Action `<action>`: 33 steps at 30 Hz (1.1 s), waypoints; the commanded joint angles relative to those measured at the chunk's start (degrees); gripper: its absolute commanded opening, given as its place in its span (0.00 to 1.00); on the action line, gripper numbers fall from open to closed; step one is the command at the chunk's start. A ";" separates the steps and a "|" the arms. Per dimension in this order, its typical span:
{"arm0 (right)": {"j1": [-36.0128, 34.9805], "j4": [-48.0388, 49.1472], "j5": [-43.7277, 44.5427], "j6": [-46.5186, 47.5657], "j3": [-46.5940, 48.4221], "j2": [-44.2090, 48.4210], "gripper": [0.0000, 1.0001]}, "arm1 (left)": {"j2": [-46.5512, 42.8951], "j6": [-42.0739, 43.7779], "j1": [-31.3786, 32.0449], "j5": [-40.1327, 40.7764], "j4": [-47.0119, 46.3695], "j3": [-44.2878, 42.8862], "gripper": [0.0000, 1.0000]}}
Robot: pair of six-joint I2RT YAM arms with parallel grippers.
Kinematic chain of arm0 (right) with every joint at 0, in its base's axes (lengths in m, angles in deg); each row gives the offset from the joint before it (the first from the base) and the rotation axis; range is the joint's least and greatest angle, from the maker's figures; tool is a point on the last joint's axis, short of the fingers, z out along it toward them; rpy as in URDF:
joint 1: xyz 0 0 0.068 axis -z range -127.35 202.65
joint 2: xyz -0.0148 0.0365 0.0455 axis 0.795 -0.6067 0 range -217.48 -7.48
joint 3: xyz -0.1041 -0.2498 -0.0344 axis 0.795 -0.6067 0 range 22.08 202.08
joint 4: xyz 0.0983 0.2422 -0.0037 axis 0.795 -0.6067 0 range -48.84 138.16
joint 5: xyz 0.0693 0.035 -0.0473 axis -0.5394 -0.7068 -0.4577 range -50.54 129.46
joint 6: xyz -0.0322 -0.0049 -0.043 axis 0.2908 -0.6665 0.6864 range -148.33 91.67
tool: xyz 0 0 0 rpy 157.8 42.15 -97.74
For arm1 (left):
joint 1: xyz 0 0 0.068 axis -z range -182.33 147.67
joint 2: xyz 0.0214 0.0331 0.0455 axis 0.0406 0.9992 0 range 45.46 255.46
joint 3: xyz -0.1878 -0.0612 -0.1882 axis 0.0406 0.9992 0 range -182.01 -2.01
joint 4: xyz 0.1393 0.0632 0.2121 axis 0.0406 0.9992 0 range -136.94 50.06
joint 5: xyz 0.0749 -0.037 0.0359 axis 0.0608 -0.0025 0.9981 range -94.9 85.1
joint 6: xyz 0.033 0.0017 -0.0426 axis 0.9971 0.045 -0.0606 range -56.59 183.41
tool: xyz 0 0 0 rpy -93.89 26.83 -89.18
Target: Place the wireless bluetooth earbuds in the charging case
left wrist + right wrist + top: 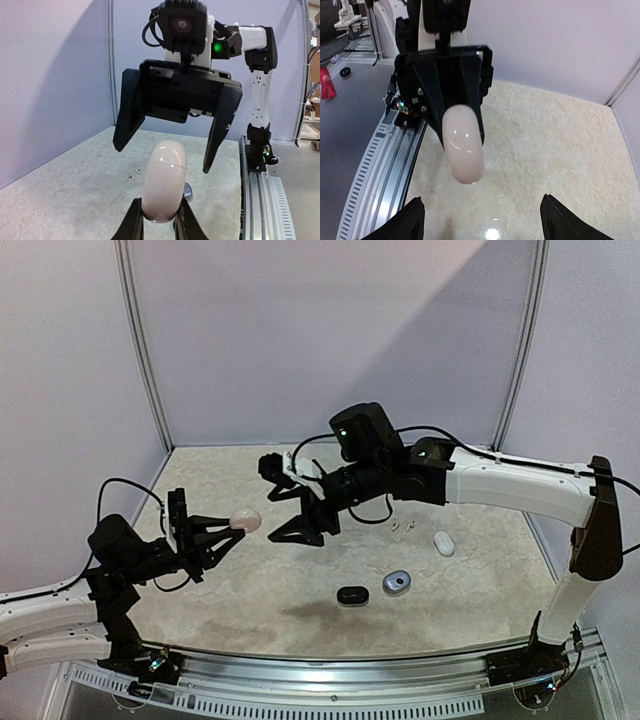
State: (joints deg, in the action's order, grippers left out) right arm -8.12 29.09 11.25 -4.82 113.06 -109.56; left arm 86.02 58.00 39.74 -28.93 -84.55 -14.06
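My left gripper (236, 525) is shut on a pale pink oval charging case (246, 521), holding it in the air by its lower end with the lid seam closed (164, 182). My right gripper (277, 502) faces it from the right, open wide, its fingertips (416, 202) still short of the case's free end (464, 145). Two tiny white earbuds (401, 526) lie on the table behind the right arm; in the left wrist view these earbuds (133, 174) show left of the case.
On the table's right half lie a white case (444, 543), a blue-grey case (397, 583) and a black case (352, 595). A metal rail (330, 660) runs along the near edge, and walls close in the back and sides.
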 commanded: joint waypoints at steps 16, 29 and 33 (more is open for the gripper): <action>0.01 12.82 -9.53 -12.97 1.16 -4.41 0.49 | -1.09 -4.08 -0.67 -1.11 -1.86 -1.22 0.00; -0.11 6.62 -5.63 -10.00 2.88 -3.22 0.00 | -1.08 -3.08 -0.67 0.41 0.33 -0.79 0.27; -1.07 -12.94 4.01 -1.57 10.69 -3.48 0.00 | -1.14 3.66 -0.86 -4.33 7.34 -1.66 0.53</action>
State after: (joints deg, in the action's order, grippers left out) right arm -8.30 34.44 5.38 -13.91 116.49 -113.47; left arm 85.19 55.09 39.36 -30.05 -84.02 -14.21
